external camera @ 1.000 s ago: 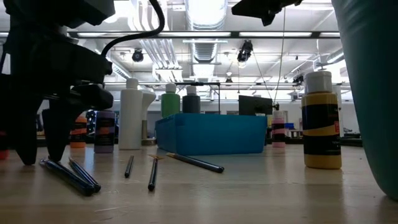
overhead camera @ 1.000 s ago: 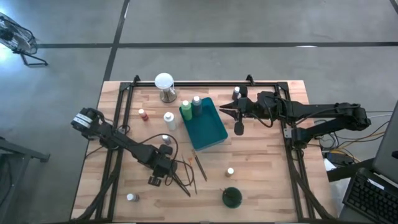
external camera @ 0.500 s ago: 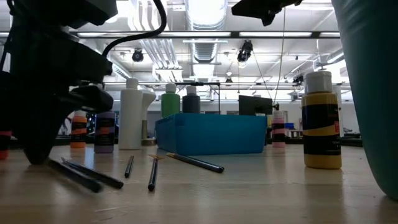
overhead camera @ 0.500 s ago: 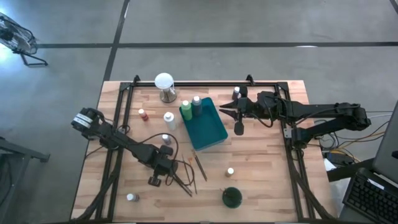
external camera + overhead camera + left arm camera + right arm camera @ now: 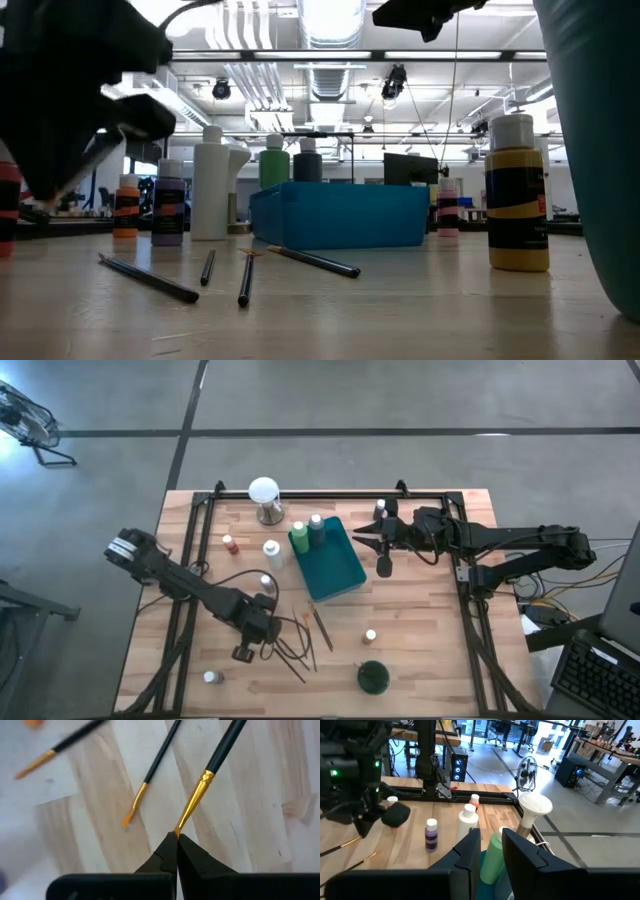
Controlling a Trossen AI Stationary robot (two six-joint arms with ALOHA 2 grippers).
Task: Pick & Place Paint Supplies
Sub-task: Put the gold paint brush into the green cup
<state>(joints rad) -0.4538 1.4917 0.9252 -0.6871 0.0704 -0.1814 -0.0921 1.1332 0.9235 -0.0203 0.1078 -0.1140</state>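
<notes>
Left gripper is closing fully and lifting off the table since a second ago, fingers pinched on the bristle tip of a dark brush, two more brushes lying just beside it. Right gripper is hovering slightly parted, holding nothing, over the teal tray by the green and dark grey bottles.

High view: overhead, straight down, whole worktop and both arms. Low view: at worktop height, level, facing the room at 12 o'clock; tray centre. Left wrist: very near, down onto brushes. Right wrist: faces across the worktop over the tray. High and low share tray, bottles, brushes.
</notes>
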